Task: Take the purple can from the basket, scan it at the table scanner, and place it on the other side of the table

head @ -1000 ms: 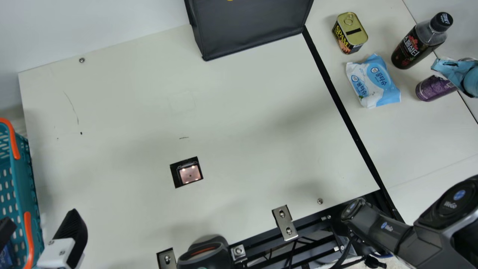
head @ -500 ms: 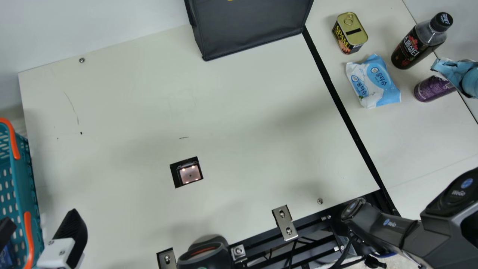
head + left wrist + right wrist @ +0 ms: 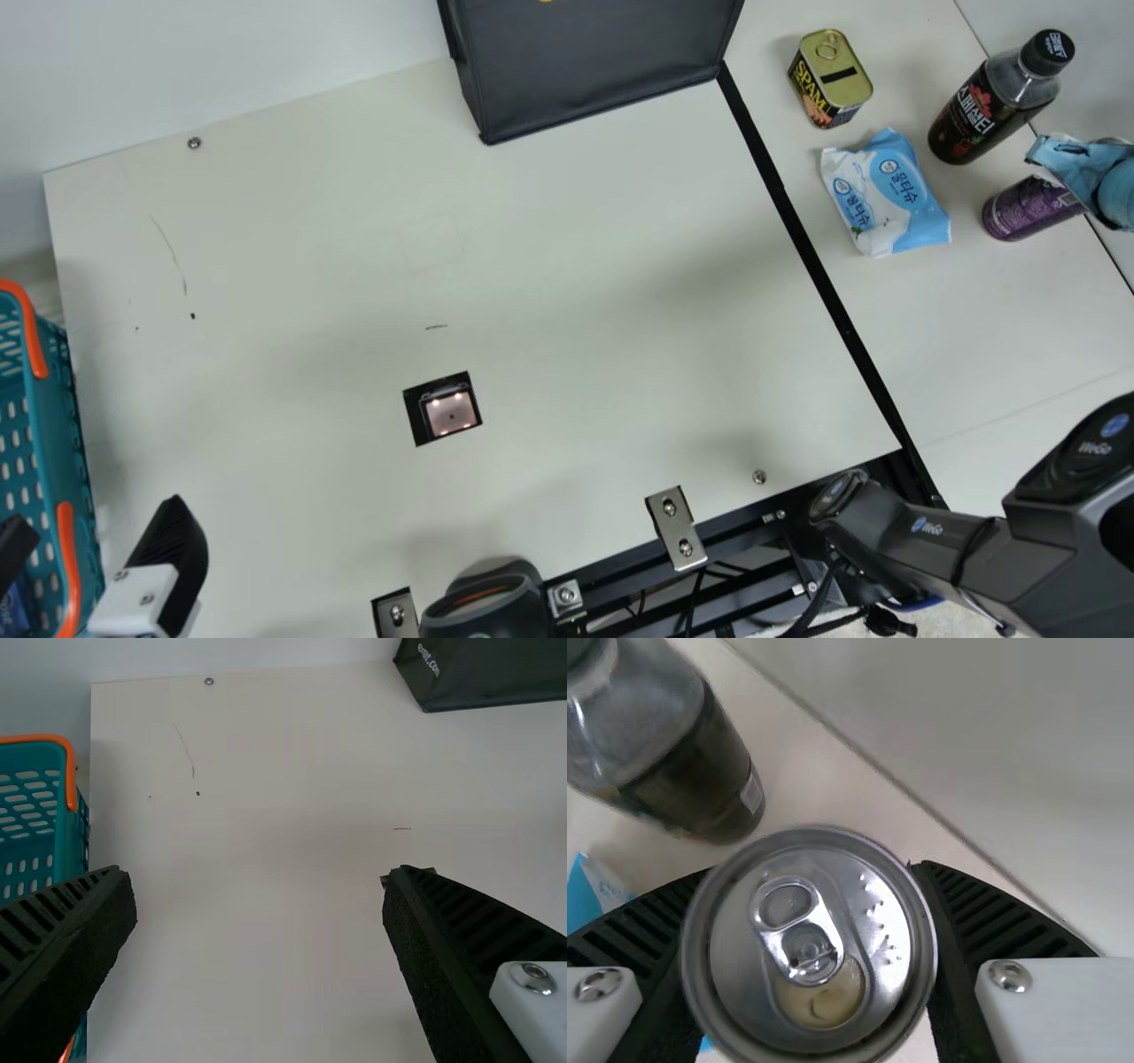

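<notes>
The purple can point(image 3: 1028, 211) is upright over the right-hand tabletop, its base at or close to the surface. My right gripper point(image 3: 1085, 173), its outside light blue there, covers the can's upper part. In the right wrist view the can's silver top point(image 3: 811, 939) fills the space between the fingers of my right gripper point(image 3: 815, 881), which is shut on it. At the lower left, beside the teal basket point(image 3: 62, 425), my left gripper point(image 3: 99, 523) stands open; nothing lies between its fingers in the left wrist view point(image 3: 257, 873). The scanner window point(image 3: 451, 414) is uncovered.
Near the can lie the wet wipes pack point(image 3: 889, 195) and, standing, a dark bottle point(image 3: 983, 111) and a SPAM tin point(image 3: 830, 80). A black box point(image 3: 598, 66) is at the table's far edge. A handheld scanner point(image 3: 485, 607) sits at the near edge.
The right arm's links have swung slightly right and up in the main view. The can shifted a touch left early on, then stayed put while my right gripper moved very slightly. The left arm is still.
</notes>
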`<state>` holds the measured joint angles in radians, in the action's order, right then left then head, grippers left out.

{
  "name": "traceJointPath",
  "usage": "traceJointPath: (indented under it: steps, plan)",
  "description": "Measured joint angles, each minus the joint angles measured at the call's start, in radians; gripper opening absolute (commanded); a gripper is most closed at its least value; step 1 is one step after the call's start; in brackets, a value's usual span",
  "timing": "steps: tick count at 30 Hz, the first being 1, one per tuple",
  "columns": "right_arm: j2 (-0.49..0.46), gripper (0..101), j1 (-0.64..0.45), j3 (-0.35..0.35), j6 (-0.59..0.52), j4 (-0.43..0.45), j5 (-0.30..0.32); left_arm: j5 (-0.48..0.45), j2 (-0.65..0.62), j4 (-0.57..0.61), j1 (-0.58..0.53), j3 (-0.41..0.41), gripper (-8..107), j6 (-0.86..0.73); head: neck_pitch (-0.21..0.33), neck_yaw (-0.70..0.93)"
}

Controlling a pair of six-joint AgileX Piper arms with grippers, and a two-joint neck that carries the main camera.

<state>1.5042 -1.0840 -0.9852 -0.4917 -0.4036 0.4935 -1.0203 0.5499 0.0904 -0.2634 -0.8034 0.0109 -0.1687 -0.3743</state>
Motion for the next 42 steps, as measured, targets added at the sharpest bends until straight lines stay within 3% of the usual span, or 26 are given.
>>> traceJointPath:
  steps: [2, 7, 42]
  plan:
    - [0.001, 80, 0.000, 0.001, 0.001, 0.007, 0.029, 0.000, 0.000, 0.000, 0.000, 0.000, 90, 0.000, 0.000, 0.000]
    - [0.000, 95, -0.001, 0.000, 0.003, 0.002, 0.009, 0.000, 0.000, 0.000, 0.000, 0.000, 90, 0.000, 0.000, 0.000]
    - [-0.025, 95, -0.009, 0.011, -0.018, -0.016, 0.006, 0.000, 0.000, 0.000, 0.000, 0.000, 90, 0.000, 0.002, 0.000]
